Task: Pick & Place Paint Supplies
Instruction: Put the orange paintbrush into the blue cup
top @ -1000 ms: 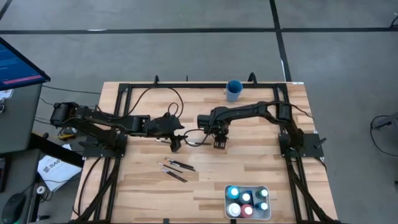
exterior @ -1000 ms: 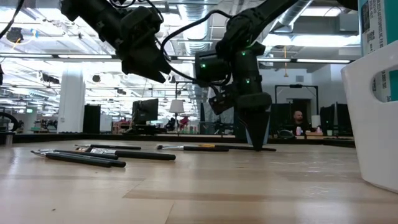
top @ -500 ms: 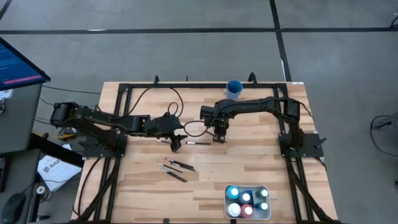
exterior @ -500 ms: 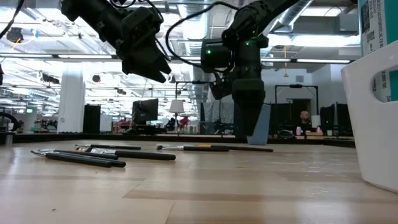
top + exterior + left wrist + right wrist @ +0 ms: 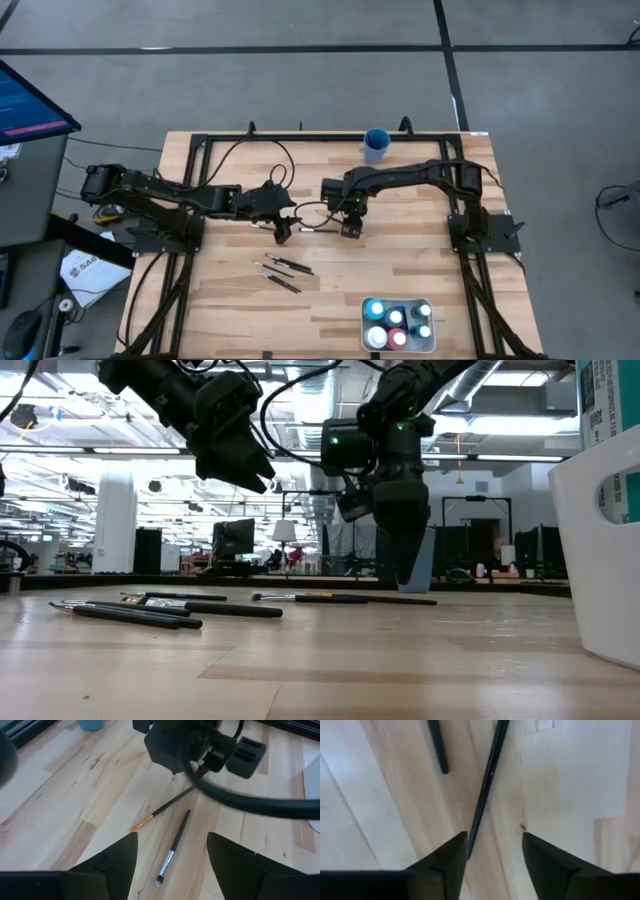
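Two thin dark paintbrushes (image 5: 312, 229) lie flat on the table's middle, between my grippers. In the left wrist view one has an orange band (image 5: 165, 809) and the other a pale tip (image 5: 176, 840). My right gripper (image 5: 350, 228) points down, open, low over the table (image 5: 405, 575). Its fingers stand on either side of one brush's handle (image 5: 487, 785), with the second brush (image 5: 438, 747) beside it. My left gripper (image 5: 283, 232) hovers open above the table (image 5: 255, 475), left of these brushes. Several more brushes (image 5: 280, 270) lie nearer the near edge. Paint bottles (image 5: 398, 322) stand in the white tray (image 5: 432, 345).
A blue cup (image 5: 377, 146) stands near the far edge, behind my right gripper. The white tray (image 5: 610, 560) sits at the near right. A black frame (image 5: 300, 135) runs along the table's far side. Bare wood lies between the brush groups and the tray.
My right gripper has lifted a little off the table and straightened from a tilt to upright, shifting slightly toward the far edge and back. The orange-banded brush has shifted slightly; the other brushes have stayed where they were.
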Tool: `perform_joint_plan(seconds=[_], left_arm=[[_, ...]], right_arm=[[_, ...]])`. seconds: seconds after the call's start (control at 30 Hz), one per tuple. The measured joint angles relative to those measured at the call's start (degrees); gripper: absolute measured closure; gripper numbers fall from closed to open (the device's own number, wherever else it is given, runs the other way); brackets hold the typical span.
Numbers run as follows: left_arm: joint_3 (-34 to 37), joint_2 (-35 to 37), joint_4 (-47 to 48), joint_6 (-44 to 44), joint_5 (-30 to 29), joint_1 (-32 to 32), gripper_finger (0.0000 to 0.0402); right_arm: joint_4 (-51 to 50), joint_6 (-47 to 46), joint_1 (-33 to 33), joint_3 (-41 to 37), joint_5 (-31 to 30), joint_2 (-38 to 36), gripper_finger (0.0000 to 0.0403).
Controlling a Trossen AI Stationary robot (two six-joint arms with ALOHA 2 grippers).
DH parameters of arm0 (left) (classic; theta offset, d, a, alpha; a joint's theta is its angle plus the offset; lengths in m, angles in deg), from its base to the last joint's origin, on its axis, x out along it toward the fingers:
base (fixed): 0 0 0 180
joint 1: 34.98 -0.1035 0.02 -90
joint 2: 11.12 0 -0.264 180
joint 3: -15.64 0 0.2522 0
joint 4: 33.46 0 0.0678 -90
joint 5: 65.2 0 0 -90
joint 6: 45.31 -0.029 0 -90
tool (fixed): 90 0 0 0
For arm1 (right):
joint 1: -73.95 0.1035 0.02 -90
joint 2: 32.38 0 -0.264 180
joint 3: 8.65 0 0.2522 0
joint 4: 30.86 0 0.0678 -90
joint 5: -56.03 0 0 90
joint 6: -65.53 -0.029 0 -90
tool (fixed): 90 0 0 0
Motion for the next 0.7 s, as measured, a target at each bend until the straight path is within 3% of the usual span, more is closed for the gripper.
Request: perform_joint_plan(seconds=[0.13, 0.33, 0.7], left_arm=[[0.0, -0.01, 0.06, 0.0, 0.2, 0.0, 0.0172], [0.0, -0.01, 0.23, 0.0, 0.17, 0.0, 0.0172], [0.0, -0.01, 0.29, -0.09, 0.09, -0.12, 0.0172]], right_arm=[[2.45, -1.87, -0.17, -2.95, 0.12, 0.0, 0.0201], [5.06, -3.15, 0.29, -6.66, 0.1, -0.45, 0.021], [4.66, -4.6, 0.29, -5.78, 0.33, -0.33, 0.0215]])
